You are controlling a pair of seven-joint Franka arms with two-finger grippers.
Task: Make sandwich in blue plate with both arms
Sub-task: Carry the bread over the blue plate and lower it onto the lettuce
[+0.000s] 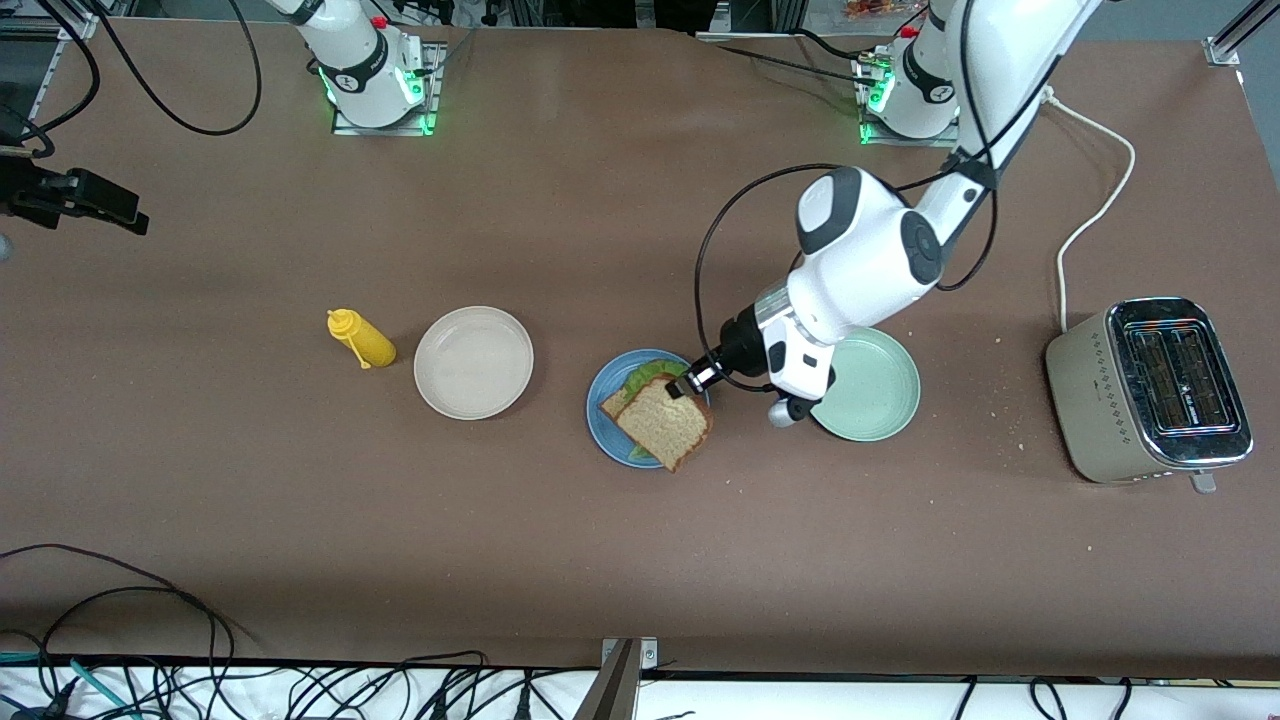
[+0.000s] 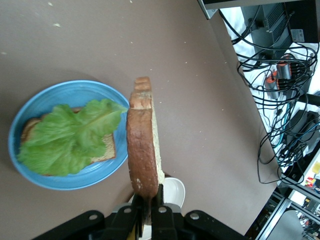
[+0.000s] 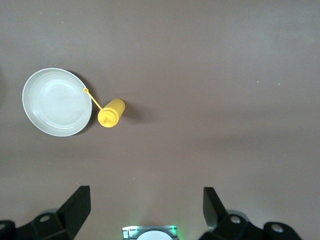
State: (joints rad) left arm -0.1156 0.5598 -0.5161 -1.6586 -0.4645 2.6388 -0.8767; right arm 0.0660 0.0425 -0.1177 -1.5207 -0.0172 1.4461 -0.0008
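Toast slice [image 1: 665, 423], clamped by one edge in the left gripper [image 2: 148, 207], hangs over the blue plate [image 1: 605, 395], whose lower slice [image 2: 107, 147] carries lettuce [image 2: 70, 137]. Capping step; next, lower and release squarely. Right gripper [image 3: 145, 205] waits, jaws apart, above bare table.

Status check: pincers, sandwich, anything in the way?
Left pincer shut on top toast, over blue plate. Right pincer open, waiting. Lettuce on bottom toast in plate. Nothing in the way.
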